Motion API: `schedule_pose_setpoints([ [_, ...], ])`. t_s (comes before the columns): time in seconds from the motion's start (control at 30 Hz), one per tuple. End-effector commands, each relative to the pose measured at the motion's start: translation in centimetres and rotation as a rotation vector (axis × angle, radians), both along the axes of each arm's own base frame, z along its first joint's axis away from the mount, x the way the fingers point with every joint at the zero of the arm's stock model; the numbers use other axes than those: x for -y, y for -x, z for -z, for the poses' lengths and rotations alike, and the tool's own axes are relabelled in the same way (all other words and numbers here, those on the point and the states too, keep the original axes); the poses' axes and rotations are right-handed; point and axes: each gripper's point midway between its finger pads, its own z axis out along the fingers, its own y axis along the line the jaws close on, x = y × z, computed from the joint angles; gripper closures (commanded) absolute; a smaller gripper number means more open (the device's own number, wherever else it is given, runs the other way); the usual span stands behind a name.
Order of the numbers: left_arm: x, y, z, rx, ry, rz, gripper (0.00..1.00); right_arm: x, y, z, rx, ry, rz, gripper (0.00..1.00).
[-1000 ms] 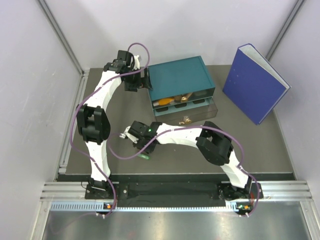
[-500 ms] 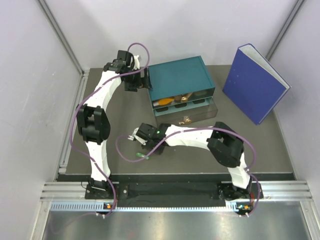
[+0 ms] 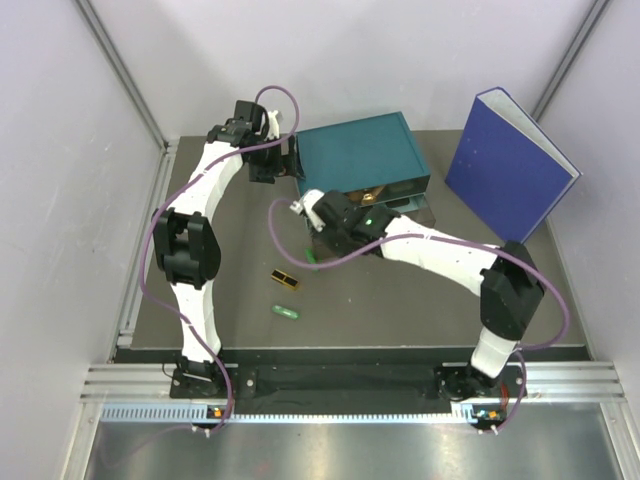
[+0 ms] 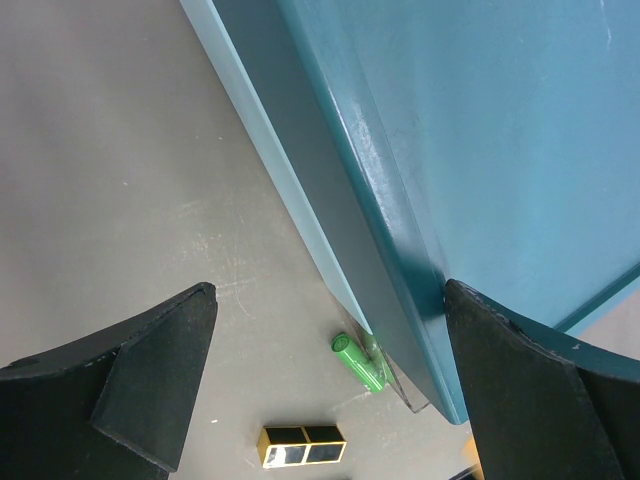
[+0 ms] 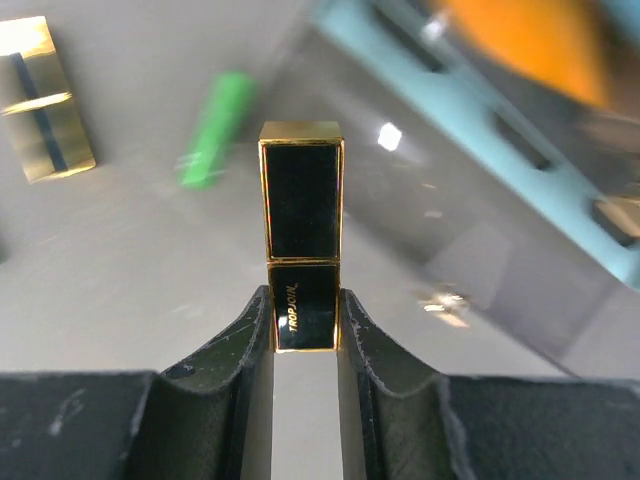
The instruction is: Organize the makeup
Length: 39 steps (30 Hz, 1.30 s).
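R gripper grips case; box blurred.

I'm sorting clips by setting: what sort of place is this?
Likely a lab robot test cell, not a home: plain pale panel walls, a slotted aluminium rail along the near edge, and a dark grey tabletop.

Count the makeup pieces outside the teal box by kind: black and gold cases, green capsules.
Black-and-gold cases: 2, loose case on the table, held case in the right gripper
Green capsules: 2, near capsule, far capsule
Total: 4
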Motion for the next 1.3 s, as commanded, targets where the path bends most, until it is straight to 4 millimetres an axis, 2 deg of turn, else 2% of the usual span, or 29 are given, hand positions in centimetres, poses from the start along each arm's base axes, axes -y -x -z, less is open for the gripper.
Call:
schedule_pose_setpoints([
  [0.0,-2.9,0.7,0.8,-0.049,-0.075,-0.032,0.01,1.1,-4.3,-0.2,0.044,0.021,0.077,1.00],
  [0.13,-3.0,0.6,1.1,-0.054,-0.078,-0.031,0.01,1.1,-5.8,1.4,0.019,0.045,0.098,1.00],
  [0.3,-3.0,0.6,1.3,-0.060,-0.081,-0.032,0.01,0.6,-6.3,3.2,-0.031,0.043,0.127,0.95],
  [0.4,-3.0,0.6,1.4,-0.063,-0.081,-0.031,0.01,0.2,-6.8,3.1,-0.026,0.028,0.151,0.77],
  [0.43,-3.0,0.6,1.3,-0.060,-0.081,-0.032,0.01,0.2,-7.1,2.7,-0.018,0.018,0.164,0.62],
  [0.53,-3.0,0.5,1.4,-0.062,-0.083,-0.031,0.01,-0.1,-7.3,1.9,-0.002,-0.011,0.182,0.41],
  [0.63,-2.9,0.5,1.4,-0.061,-0.079,-0.029,0.01,-0.1,-7.5,0.8,0.017,-0.038,0.194,0.35],
  [0.73,-2.9,0.4,1.4,-0.061,-0.080,-0.027,0.01,0.0,-7.3,-0.4,0.035,-0.063,0.195,0.34],
  [0.77,-2.9,0.4,1.4,-0.059,-0.077,-0.028,0.01,0.0,-7.1,-1.5,0.047,-0.087,0.190,0.34],
  [0.83,-2.8,0.4,1.3,-0.059,-0.075,-0.028,0.01,-0.7,-6.4,-2.0,0.039,-0.129,0.148,0.34],
  [0.87,-2.9,0.3,1.3,-0.058,-0.076,-0.029,0.01,-1.1,-5.9,-3.0,0.045,-0.157,0.125,0.34],
  [1.0,-2.9,0.4,1.4,-0.061,-0.076,-0.030,0.01,-3.9,-2.6,-3.2,-0.041,-0.248,-0.035,0.36],
  [1.2,-2.7,0.3,0.9,-0.053,-0.067,-0.029,0.01,-7.2,2.5,-0.2,-0.207,-0.239,-0.224,0.41],
  [1.27,-2.7,0.2,1.0,-0.053,-0.066,-0.030,0.01,-7.7,4.3,1.4,-0.256,-0.180,-0.286,0.44],
])
